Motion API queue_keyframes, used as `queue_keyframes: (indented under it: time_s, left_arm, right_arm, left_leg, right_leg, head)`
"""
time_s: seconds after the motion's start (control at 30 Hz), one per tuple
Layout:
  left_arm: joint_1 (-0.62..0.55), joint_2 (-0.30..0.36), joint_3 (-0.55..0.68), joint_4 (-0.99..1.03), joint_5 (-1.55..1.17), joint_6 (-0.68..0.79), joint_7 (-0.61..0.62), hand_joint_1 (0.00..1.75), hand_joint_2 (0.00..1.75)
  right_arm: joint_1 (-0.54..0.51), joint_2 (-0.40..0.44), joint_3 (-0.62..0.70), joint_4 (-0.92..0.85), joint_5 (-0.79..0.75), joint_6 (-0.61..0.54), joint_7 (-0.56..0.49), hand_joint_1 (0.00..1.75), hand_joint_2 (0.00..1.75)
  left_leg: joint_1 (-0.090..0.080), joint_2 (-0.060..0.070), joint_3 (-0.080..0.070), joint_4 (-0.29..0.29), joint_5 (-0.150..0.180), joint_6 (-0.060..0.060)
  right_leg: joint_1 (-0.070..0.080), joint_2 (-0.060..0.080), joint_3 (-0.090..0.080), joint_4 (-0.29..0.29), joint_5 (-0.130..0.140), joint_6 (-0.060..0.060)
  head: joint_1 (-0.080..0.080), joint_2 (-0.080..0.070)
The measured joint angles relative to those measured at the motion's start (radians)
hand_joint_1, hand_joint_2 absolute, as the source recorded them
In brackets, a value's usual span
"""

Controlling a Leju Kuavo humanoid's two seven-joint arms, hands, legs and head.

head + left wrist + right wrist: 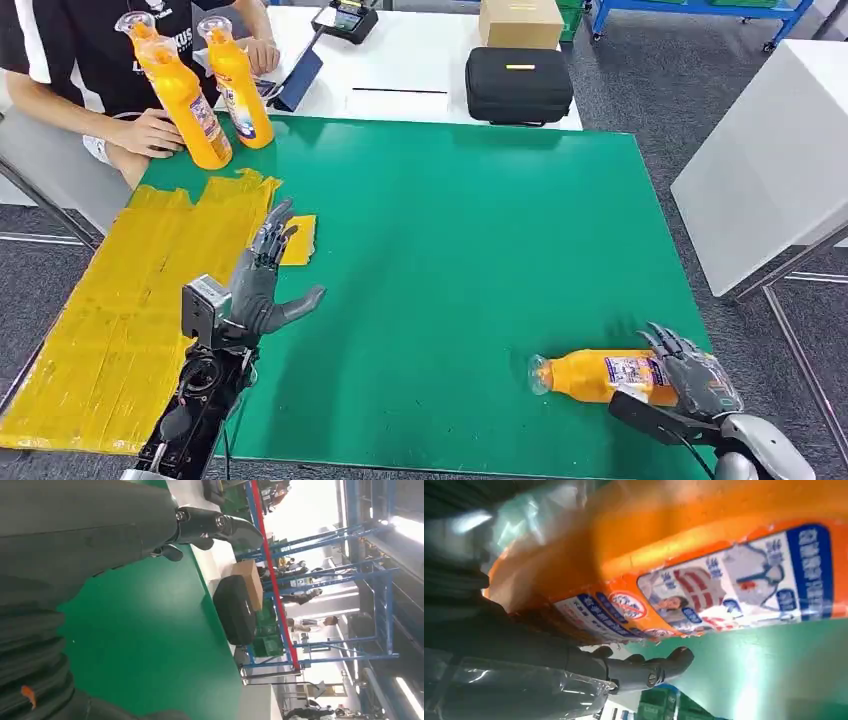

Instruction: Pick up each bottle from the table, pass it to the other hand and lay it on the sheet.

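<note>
Green matting covers the bench (470,250) from edge to edge, with a yellow sheet (120,320) taped down along its left side and a white table behind carrying a black case (518,84) and a cardboard box (520,20).

Down at the near right corner, the right robot hand (695,380) is on a lying orange bottle (595,375). Its fingers drape over the labelled base end, and the right wrist view shows the label pressed close with the thumb tucked beneath. Whether that wrap is firm yet, I cannot tell; the bottle looks to be resting on the mat.

That bottle lies flat, long axis running across the bench, clear cap end (540,373) pointing toward the robot's left, base toward the right edge.

Over on the other side, the left robot hand (265,290) hovers empty beside the sheet's inner edge, fingers spread and pointing away from the robot, thumb stuck out toward the centre. It looks ready to receive.

So by my reading this is the pick-up step, grasp just forming. Next call: firm the hold, lift clear of the mat, then carry the bottle leftward cap-first so the waiting hand can take the free neck end. A slick round body held only at its base could roll or tip, so the lift wants care.

At the far left, two more orange bottles (205,90) stand upright, with a seated person's hand (150,132) beside them. Nothing lies on the sheet yet.
</note>
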State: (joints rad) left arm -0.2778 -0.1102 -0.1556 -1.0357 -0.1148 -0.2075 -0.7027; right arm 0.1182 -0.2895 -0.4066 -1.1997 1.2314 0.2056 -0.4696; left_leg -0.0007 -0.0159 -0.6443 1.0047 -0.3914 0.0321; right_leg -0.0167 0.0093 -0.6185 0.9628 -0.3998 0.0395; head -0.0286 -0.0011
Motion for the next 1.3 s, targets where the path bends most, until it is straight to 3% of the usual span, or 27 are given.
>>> queue_keyframes:
  time_s: [0.77, 0.93, 1.1, 1.3]
  left_arm:
    - [-0.003, -0.002, 0.0, 0.019, -0.014, 0.017, 0.0, 0.0, 1.75]
    - [-0.001, -0.003, 0.003, 0.019, -0.02, 0.02, 0.0, 0.0, 1.75]
    - [0.018, -0.017, 0.008, 0.012, -0.077, 0.027, 0.0, 0.0, 1.75]
    - [0.031, -0.032, 0.01, -0.008, -0.101, 0.032, 0.0, 0.0, 1.75]
  right_arm:
    - [-0.015, 0.007, 0.034, 0.023, 0.005, -0.047, 0.036, 1.75, 1.75]
    - [-0.03, 0.033, 0.051, 0.029, -0.038, -0.192, -0.018, 1.75, 1.75]
    - [-0.079, 0.101, 0.077, 0.012, -0.269, -0.352, -0.119, 1.75, 1.75]
    - [-0.097, 0.157, 0.113, -0.018, -0.349, -0.396, -0.135, 1.75, 1.75]
  left_leg:
    - [0.0, 0.0, 0.001, 0.0, 0.0, 0.0]
    - [0.0, 0.0, 0.0, 0.0, 0.0, 0.0]
    - [0.001, 0.0, 0.0, 0.0, 0.001, 0.0]
    - [0.0, 0.0, 0.0, 0.0, 0.001, 0.0]
  right_leg:
    - [0.0, 0.0, 0.001, 0.0, 0.0, 0.0]
    - [0.0, 0.0, 0.001, 0.0, 0.0, 0.0]
    - [0.0, 0.0, 0.001, 0.0, 0.0, 0.0]
    - [0.0, 0.0, 0.001, 0.0, 0.0, 0.0]
  head:
    - [0.0, 0.0]
    - [0.0, 0.0]
    - [0.0, 0.0]
    - [0.0, 0.0]
